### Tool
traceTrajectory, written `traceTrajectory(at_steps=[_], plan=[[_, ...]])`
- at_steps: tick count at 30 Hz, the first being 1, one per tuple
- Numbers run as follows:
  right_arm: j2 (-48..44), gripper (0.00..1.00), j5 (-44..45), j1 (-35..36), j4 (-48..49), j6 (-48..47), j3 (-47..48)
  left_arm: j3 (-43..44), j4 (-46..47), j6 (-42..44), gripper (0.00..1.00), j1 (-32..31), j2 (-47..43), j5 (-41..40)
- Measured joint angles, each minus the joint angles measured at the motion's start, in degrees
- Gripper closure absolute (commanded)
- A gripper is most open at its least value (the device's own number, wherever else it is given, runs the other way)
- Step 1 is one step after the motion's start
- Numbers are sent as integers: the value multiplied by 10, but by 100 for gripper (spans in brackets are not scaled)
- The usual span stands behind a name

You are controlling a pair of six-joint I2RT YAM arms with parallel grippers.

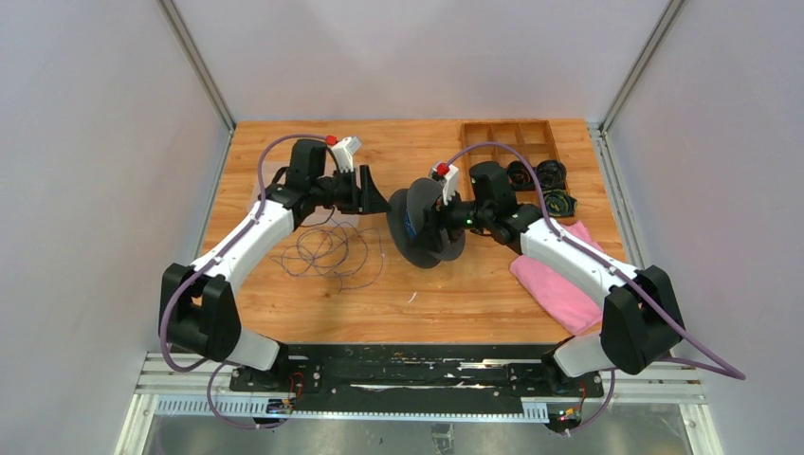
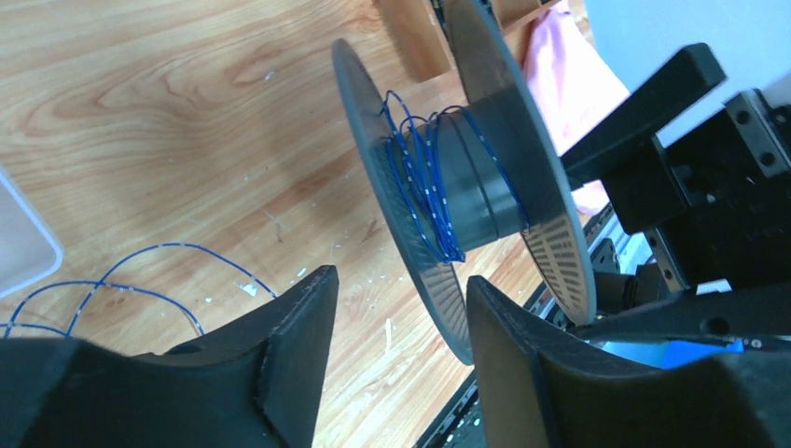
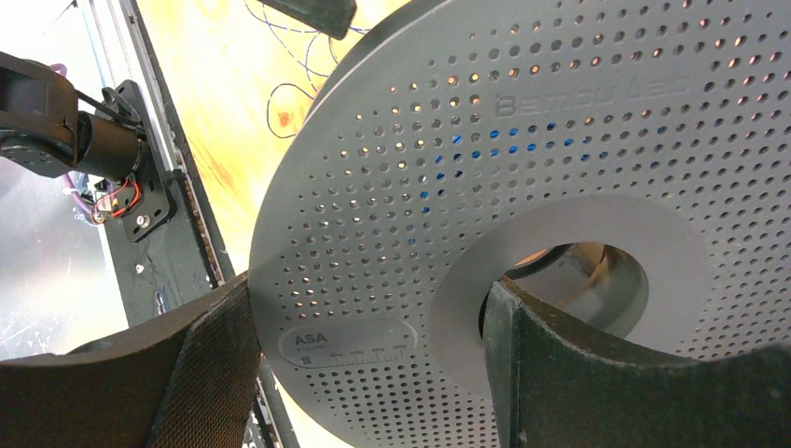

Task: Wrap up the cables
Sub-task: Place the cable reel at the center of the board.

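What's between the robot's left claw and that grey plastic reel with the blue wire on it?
Only bare wooden tabletop, as the left wrist view shows between the left gripper and the grey plastic reel.

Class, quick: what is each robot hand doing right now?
Left hand: open, holding nothing.
Right hand: closed on the grey spool.
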Motion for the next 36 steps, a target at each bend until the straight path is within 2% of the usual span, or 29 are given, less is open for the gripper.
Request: traceTrajectory(at_steps=[5,15,22,25,27,30,36], plan=[[0,97,7,3,6,0,0,20,-26,-19,47,-12,23,-26],[0,97,17,8,6,-1,0,61,-49,-37,65,-38,56,-43],[0,97,23,9,5,-4,0,71,-58,-41,84,-49,83,-58],[2,96,25,10,5,-7,0,72,-61,-56,98,-51,83,-67],[5,94,28,11,5,-12,0,73,-62,-73,100,-51,83,-73],[8,89,28,12,6,-17,0,73,-64,-97,100,-51,83,-81],[18,62,26,12,3,-31,1,73,-77,-121,100,-53,83,-100]])
